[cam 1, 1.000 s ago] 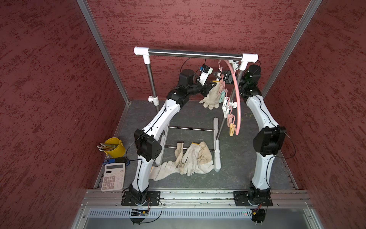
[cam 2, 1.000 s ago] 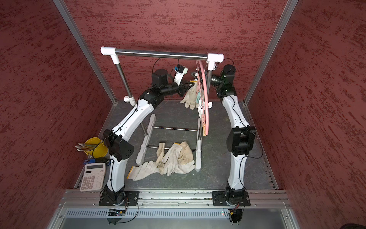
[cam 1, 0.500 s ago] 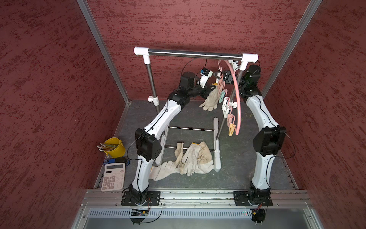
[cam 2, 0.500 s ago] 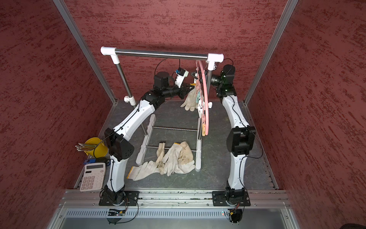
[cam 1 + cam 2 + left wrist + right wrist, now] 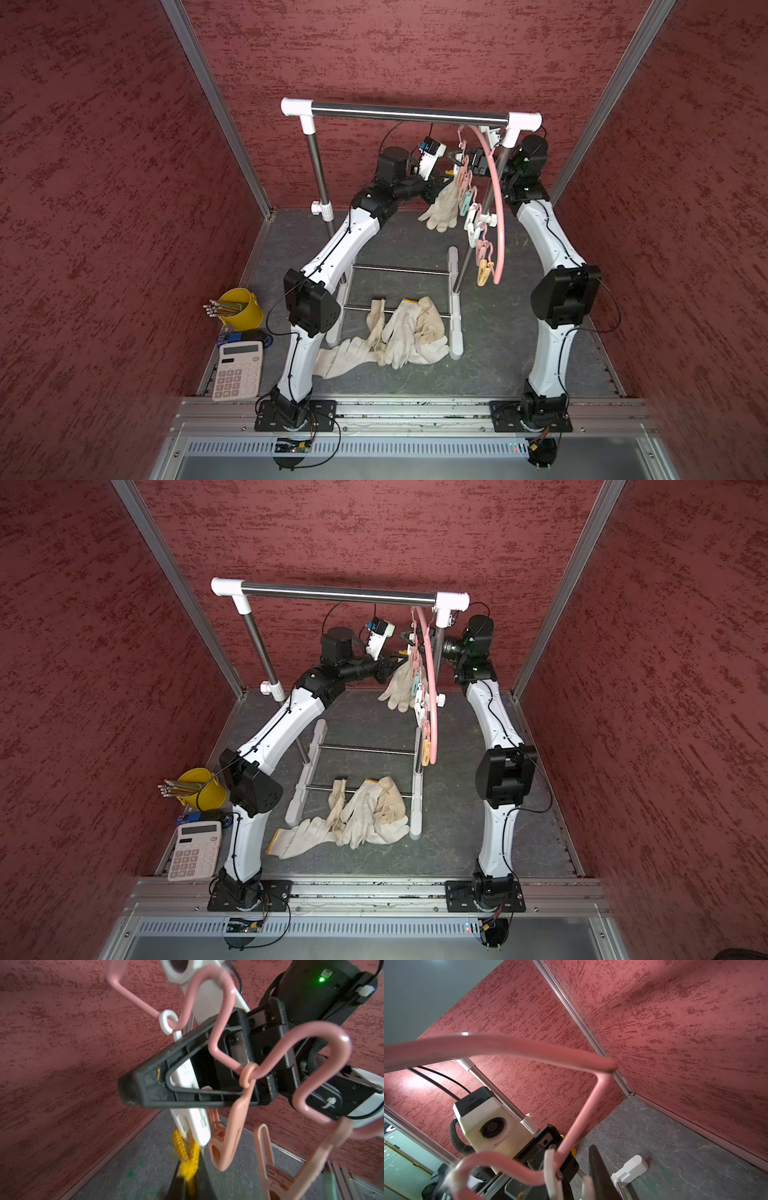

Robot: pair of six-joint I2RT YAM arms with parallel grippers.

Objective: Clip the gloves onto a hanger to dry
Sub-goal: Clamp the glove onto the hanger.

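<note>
One glove (image 5: 442, 205) is being clipped at the upper centre of both top views. It is held by the left tool (image 5: 188, 1182), which is closed tight on the yellow cuff (image 5: 186, 1153), and the knitted fingers hang limp below.

The hanger (image 5: 496, 199), a smooth pink bar curved like a bow, is hung from the steel rail (image 5: 409, 113) just right of the glove. Its row of pastel clips (image 5: 471, 208) dangles between bar and glove.

In the left wrist view the right tool (image 5: 133, 1091) is seen crossing the white clip (image 5: 199, 1124). It appears to be closed on the clip's upper half, though the contact itself is hidden by the black finger frame.

The relation that matters is read in that same view: the cuff lies directly under the white clip's mouth and touches its lower end. The two long axes are lined up, glove below and clip above. Whether the ribbed yellow edge is already bitten cannot be told.

The left arm is the nearer one to the glove — a short push of the cuff toward the clip is judged to be needed.

The remaining gloves (image 5: 409, 332), soft and off-white, are heaped on the grey worktop (image 5: 498, 332) at lower centre
</note>
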